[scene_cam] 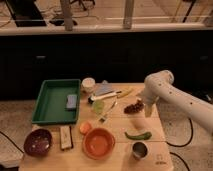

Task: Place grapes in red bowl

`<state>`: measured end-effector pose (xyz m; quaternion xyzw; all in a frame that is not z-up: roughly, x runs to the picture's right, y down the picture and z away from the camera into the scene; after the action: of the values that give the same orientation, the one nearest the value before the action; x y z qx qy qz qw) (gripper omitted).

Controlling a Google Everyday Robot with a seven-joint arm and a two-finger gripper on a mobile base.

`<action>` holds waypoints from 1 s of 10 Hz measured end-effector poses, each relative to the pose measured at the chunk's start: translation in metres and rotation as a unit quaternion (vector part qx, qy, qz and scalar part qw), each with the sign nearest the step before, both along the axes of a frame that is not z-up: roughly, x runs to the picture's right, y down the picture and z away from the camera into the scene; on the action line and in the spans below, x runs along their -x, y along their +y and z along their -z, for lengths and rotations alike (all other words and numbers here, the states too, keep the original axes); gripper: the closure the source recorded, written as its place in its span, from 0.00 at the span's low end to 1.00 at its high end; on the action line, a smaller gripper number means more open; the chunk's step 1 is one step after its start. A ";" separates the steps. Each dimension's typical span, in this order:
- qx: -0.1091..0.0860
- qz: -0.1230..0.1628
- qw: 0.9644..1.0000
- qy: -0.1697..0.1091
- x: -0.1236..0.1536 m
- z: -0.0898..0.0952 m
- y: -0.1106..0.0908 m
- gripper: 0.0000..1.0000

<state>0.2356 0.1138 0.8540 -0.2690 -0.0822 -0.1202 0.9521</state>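
The grapes [133, 107], a small dark red-purple bunch, lie on the wooden table [120, 161] towards its right side. The red bowl [98, 143], wide and orange-red, stands empty near the front edge, left of and nearer than the grapes. My white arm reaches in from the right and bends down. Its gripper [148, 110] hangs open just to the right of the grapes, close above the table, with nothing in it.
A green pepper [138, 135] and a steel cup [139, 150] sit right of the red bowl. A dark purple bowl [38, 141] is at the front left. A green tray [50, 107] holds a blue sponge [71, 101]. A white cup [88, 84], utensils and small foods fill the middle.
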 end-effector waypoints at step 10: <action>0.023 -0.009 1.000 -0.013 0.006 -0.018 0.016 0.20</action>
<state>0.2298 0.1295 0.8720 -0.2883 -0.1003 -0.1129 0.9455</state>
